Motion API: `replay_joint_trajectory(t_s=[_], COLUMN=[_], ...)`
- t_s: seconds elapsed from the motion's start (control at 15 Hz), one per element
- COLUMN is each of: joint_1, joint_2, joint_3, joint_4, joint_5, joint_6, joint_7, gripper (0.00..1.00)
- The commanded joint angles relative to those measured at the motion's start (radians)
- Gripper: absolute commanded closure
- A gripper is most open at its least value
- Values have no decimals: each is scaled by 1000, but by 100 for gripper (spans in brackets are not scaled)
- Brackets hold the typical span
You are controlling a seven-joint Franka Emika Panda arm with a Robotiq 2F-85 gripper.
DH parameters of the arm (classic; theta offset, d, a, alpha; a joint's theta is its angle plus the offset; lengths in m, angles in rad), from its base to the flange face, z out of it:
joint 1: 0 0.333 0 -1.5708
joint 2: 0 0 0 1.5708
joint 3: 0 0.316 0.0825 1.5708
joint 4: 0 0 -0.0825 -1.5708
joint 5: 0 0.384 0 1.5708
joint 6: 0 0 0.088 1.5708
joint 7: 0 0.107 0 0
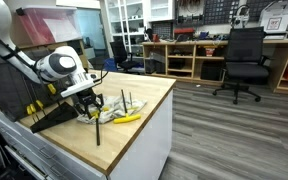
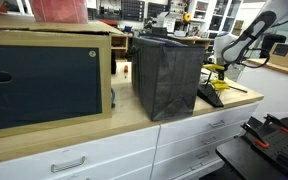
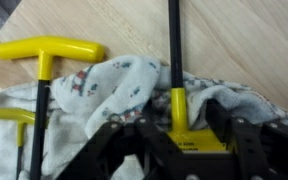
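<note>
Gripper (image 3: 188, 135) low over the light wooden counter (image 3: 249, 40), jaws straddling the yellow plastic grip of a black-shafted T-handle hex wrench (image 3: 178, 105). I cannot tell whether they pinch it or stand just off it. That wrench lies on a crumpled white patterned cloth (image 3: 114, 85), shaft pointing away from the wrist. A second yellow T-handle wrench (image 3: 48, 50) lies beside it, a third yellow handle (image 3: 12, 117) at the cloth's edge. By the look of it: stiff, light, thin steel shaft slick and likely to roll on the soft cloth. The yellow grip is thicker and the surer place to hold.

Even overhead indoor light; wrist view soft, slightly blurred.
</note>
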Motion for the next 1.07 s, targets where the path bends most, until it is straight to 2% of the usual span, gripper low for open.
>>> replay_joint_trajectory(t_s=[0.0, 0.07, 0.2, 0.27, 0.4, 1.0], joint_1=[10, 10, 11, 8, 5, -4], joint_2=[25, 24, 20, 18, 8, -34], joint_3=[3, 5, 11, 17, 30, 64], joint_4=[41, 44, 45, 43, 37, 21], joint_5=[-23, -22, -16, -9, 2, 36], joint_6=[-13, -12, -14, -14, -16, 4], joint_7=[65, 70, 77, 74, 69, 54], gripper=[9, 2, 0, 29, 26, 94])
